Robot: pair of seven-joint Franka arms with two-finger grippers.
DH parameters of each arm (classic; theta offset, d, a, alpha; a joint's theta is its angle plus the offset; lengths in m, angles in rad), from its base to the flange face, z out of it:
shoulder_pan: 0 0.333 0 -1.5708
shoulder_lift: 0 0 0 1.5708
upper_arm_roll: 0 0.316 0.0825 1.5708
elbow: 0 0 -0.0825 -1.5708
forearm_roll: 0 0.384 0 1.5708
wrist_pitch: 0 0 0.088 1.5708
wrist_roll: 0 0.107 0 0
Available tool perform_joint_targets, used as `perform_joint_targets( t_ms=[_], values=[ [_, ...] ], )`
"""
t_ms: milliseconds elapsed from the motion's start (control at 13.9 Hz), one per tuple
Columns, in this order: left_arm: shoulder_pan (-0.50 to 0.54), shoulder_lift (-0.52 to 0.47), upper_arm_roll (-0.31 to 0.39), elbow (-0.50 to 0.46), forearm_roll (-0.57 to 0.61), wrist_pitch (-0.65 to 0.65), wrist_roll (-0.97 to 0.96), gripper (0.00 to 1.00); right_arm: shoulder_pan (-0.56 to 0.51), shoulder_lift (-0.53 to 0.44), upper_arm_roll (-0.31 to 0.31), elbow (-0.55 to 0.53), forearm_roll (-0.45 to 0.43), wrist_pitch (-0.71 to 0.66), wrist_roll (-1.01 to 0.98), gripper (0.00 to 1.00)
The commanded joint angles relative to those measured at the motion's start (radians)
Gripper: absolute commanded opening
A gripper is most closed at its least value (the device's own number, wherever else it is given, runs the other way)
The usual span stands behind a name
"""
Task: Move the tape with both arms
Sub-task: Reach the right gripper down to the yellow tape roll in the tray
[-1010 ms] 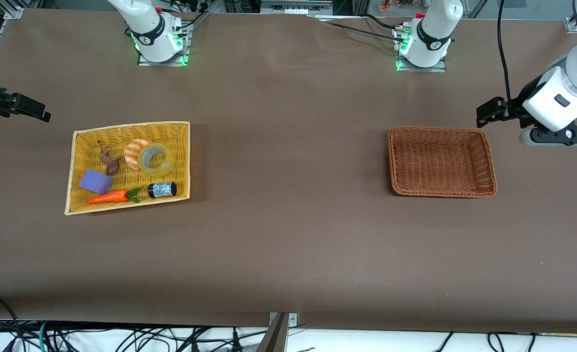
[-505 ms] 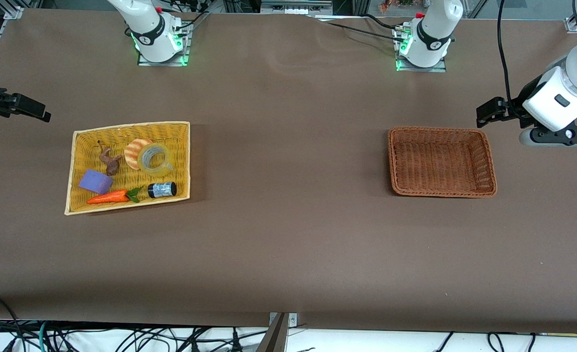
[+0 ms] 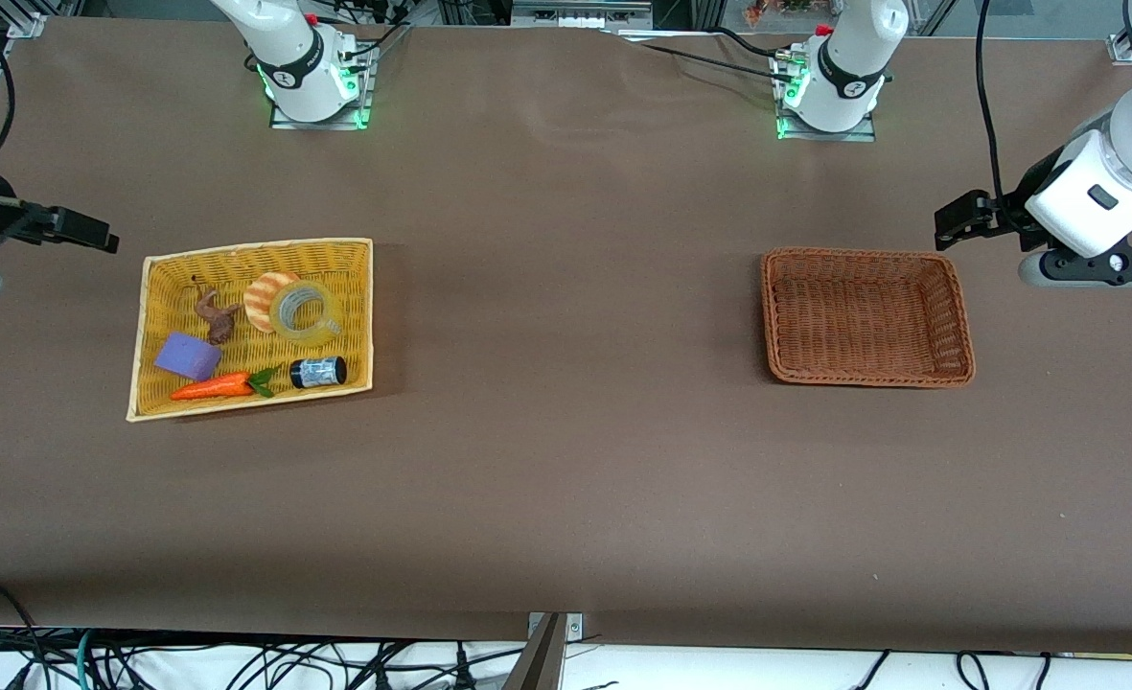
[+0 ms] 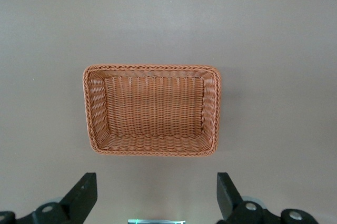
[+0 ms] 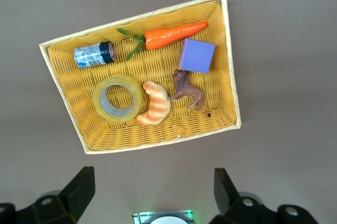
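Brown counter (image 3: 566, 479). Yellow woven basket (image 3: 355, 287) holds translucent yellowish tape (image 3: 304, 313), orange-striped croissant (image 3: 261, 299), purple block (image 3: 187, 356), orange carrot (image 3: 209, 387). Second basket (image 3: 867, 376) reddish-brown wicker.

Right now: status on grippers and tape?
Left gripper open, over table beside empty brown wicker basket. Right gripper open, beside yellow wicker basket. Translucent yellowish tape roll inside it, touching orange-striped croissant toy.
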Motion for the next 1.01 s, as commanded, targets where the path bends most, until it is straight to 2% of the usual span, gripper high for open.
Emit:
perform_joint_targets(
  t_ms=[0,144,288,433,577,938],
  values=[
    [0.004,0.013,-0.003,0.032,-0.009,-0.022,0.005,1.00,0.006,0.063,0.006,0.000,-0.003,0.027,0.001,1.00],
    [0.004,0.013,-0.003,0.032,-0.009,-0.022,0.005,1.00,0.018,0.067,0.010,-0.061,-0.003,0.118,0.001,1.00],
    [0.004,0.013,-0.003,0.032,-0.009,-0.022,0.005,1.00,0.038,0.065,0.013,-0.213,-0.002,0.305,0.011,1.00],
    [0.004,0.013,-0.005,0.032,-0.009,-0.022,0.005,1.00,0.038,0.057,0.061,-0.370,0.000,0.508,0.073,1.00],
    [0.004,0.013,-0.003,0.032,-0.009,-0.022,0.005,1.00,0.038,0.063,0.107,-0.445,-0.002,0.621,0.152,1.00],
    [0.004,0.013,-0.003,0.032,-0.009,-0.022,0.005,1.00,0.040,0.089,0.164,-0.599,-0.002,0.881,0.196,1.00]
  ],
)
